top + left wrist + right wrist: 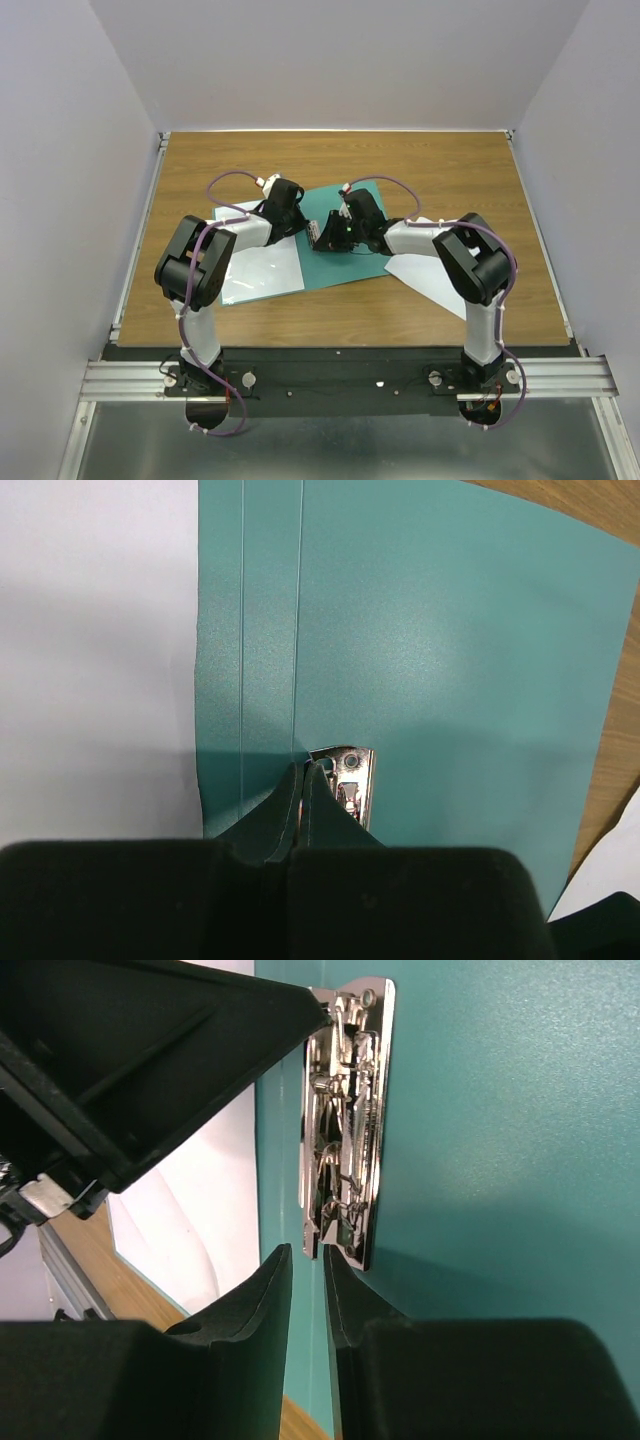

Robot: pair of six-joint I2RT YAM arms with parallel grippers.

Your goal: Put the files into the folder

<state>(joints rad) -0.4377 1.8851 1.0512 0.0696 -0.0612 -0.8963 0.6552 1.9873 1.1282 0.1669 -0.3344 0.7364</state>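
The teal-green folder (352,262) lies open in the middle of the table. Its metal clip (352,780) sits at the spine and also shows in the right wrist view (345,1120). My left gripper (304,772) is shut, its tips resting on the spine just left of the clip's end. My right gripper (306,1255) has its fingers a narrow gap apart, with the other end of the clip at that gap. One white sheet (428,278) lies at the folder's right edge. A white glossy leaf or sheet (262,272) lies on the folder's left half.
The two grippers (318,230) face each other closely over the spine. The left gripper's black body (140,1060) fills the upper left of the right wrist view. Wooden table (450,170) surrounds the folder, with grey walls on three sides.
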